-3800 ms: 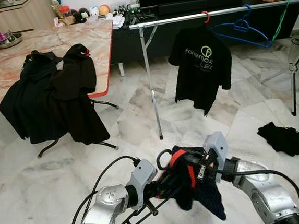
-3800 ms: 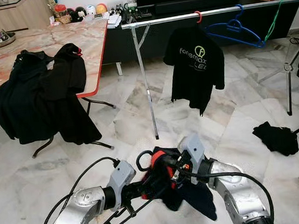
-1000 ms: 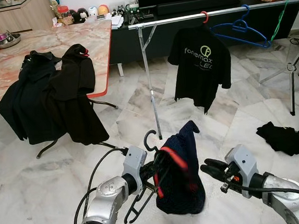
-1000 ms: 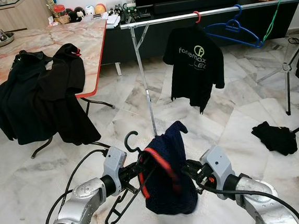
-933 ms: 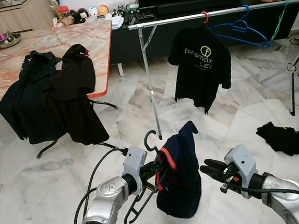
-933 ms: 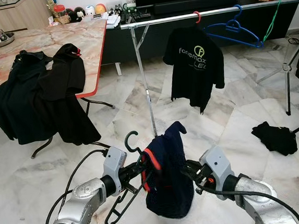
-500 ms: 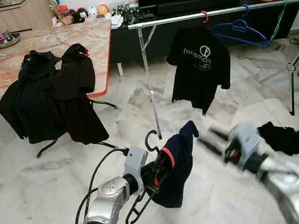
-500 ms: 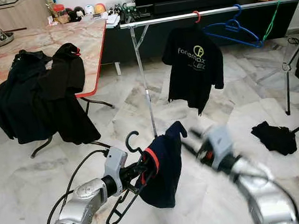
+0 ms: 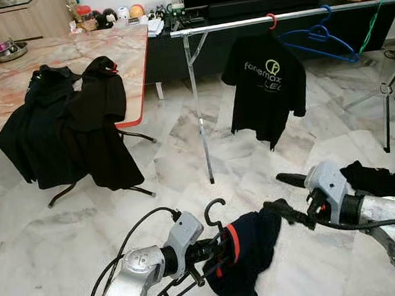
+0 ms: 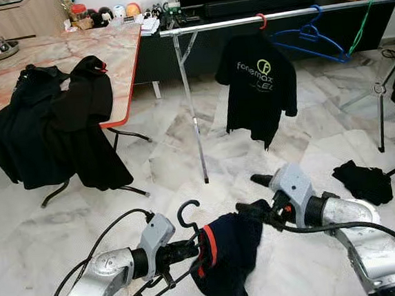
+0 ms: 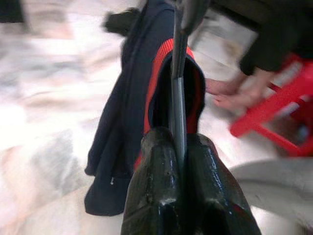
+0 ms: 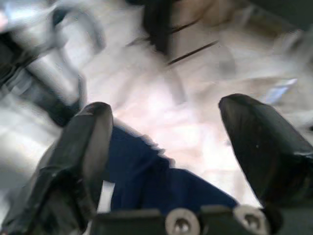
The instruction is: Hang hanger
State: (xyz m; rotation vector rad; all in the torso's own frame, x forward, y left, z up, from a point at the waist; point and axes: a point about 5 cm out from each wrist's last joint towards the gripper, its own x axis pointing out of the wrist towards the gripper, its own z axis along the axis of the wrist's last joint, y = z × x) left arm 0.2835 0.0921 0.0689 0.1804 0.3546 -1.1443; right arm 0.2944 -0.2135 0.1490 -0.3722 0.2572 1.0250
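A black plastic hanger (image 9: 212,209) carries a navy garment (image 9: 252,254) with a red collar, low in front of me over the floor. My left gripper (image 9: 208,251) is shut on the hanger's bar (image 11: 177,98), seen clamped between its fingers (image 11: 154,166) in the left wrist view. My right gripper (image 9: 276,195) is open at the garment's right end, its lower finger touching the cloth. In the right wrist view the navy cloth (image 12: 146,176) lies between the spread fingers (image 12: 90,137). The silver clothes rail (image 9: 242,23) stands further ahead.
On the rail hang a black printed T-shirt (image 9: 264,80) and blue hangers (image 9: 319,37). Black clothes (image 9: 71,124) drape off a marble table (image 9: 11,74) at left. Another black cloth (image 9: 376,177) lies on the floor at right. A red stool (image 11: 274,117) is nearby.
My left gripper still holds the hanger and garment over the floor. My right gripper moved a short way, and now touches the garment's right end with its fingers spread.
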